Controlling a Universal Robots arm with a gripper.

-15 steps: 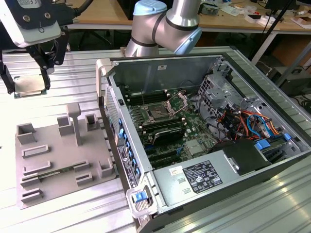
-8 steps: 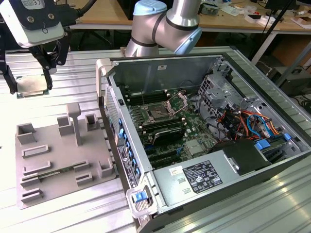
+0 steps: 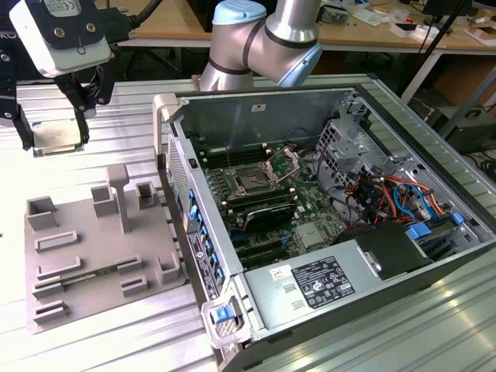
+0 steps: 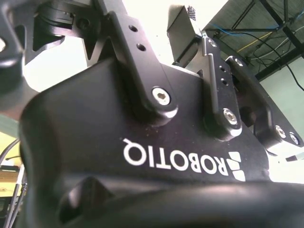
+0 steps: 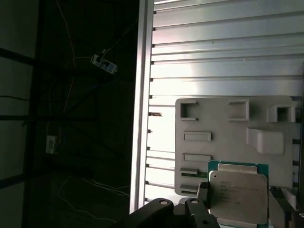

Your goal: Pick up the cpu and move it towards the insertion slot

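The cpu [image 3: 56, 139], a small flat square with a silvery top, hangs in the air above the slatted table at the exterior view's far left. My gripper [image 3: 53, 132] is shut on it, one black finger on each side edge. In the first wrist view the cpu [image 5: 237, 190] sits between the two fingers [image 5: 202, 195], over a corner of the grey fixture [image 5: 223, 142]. The insertion slot [image 3: 252, 180] lies inside the open computer case, well off toward the exterior view's right, its shiny hinged frame [image 3: 283, 164] tilted up.
The grey plastic fixture [image 3: 93, 248] with raised blocks lies on the table below the gripper. The case wall [image 3: 174, 155] stands between gripper and socket. Cables and a drive cage [image 3: 349, 155] crowd the case's far side. The table edge [image 5: 141, 118] drops off nearby.
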